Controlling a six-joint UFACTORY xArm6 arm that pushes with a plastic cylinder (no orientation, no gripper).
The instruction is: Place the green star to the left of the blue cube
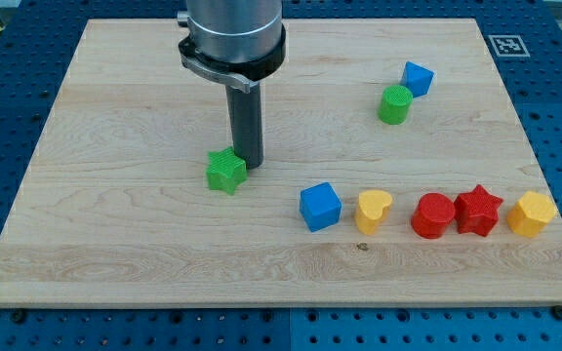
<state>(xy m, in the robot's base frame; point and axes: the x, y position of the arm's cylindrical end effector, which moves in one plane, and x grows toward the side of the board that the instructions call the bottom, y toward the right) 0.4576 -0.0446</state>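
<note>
**Tip against the green star, blue cube off to the right**

My tip (249, 162) sits at the upper right edge of the green star (225, 172), touching it as far as I can tell. My end effector is a bare rod: nothing to open, nothing held. The star lies on the wooden worktop (115, 253), left of the blue cube (320, 207) and well apart from it. A yellow heart (373, 211) sits just right of the cube.

Arm comes down from the view's top centre, grey cylindrical wrist w/ a flanged collar, straight dark rod below it held vertical, my tip (250, 162) down at board level, left of centre, touching the green star's (225, 172) upper-right edge.
</note>
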